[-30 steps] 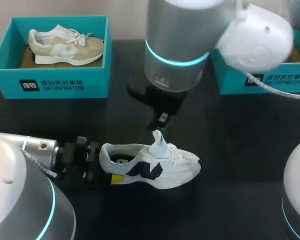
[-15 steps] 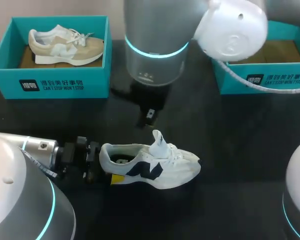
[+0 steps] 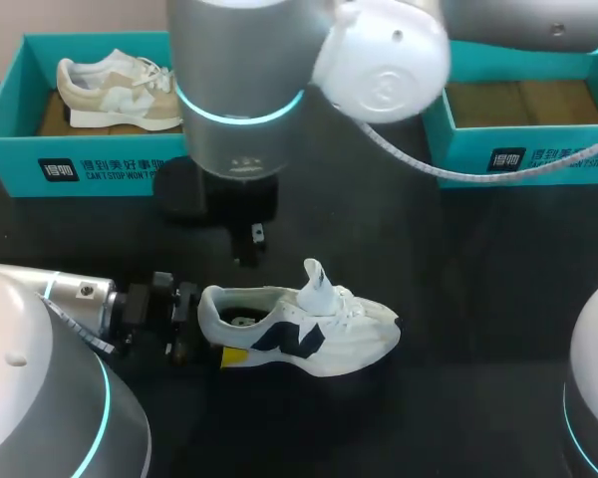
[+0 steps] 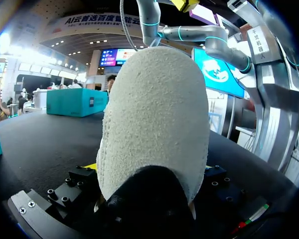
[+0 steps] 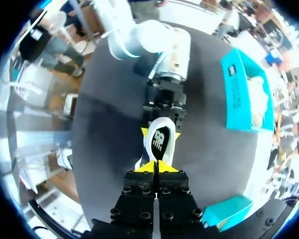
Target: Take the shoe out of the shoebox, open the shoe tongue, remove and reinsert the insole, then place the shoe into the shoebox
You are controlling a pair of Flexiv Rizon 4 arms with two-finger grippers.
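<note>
Shoe [image 3: 309, 337] outside; beige sneaker [image 3: 110, 92] apparently in shoebox [image 3: 100, 167].

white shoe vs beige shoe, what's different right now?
White shoe stands on the bare table; beige shoe sits inside the teal shoebox. The left gripper clamps the white shoe's heel; nothing holds the beige shoe. White shoe's tongue is pulled up. Both are lace-up sneakers, upright on their soles.
</note>
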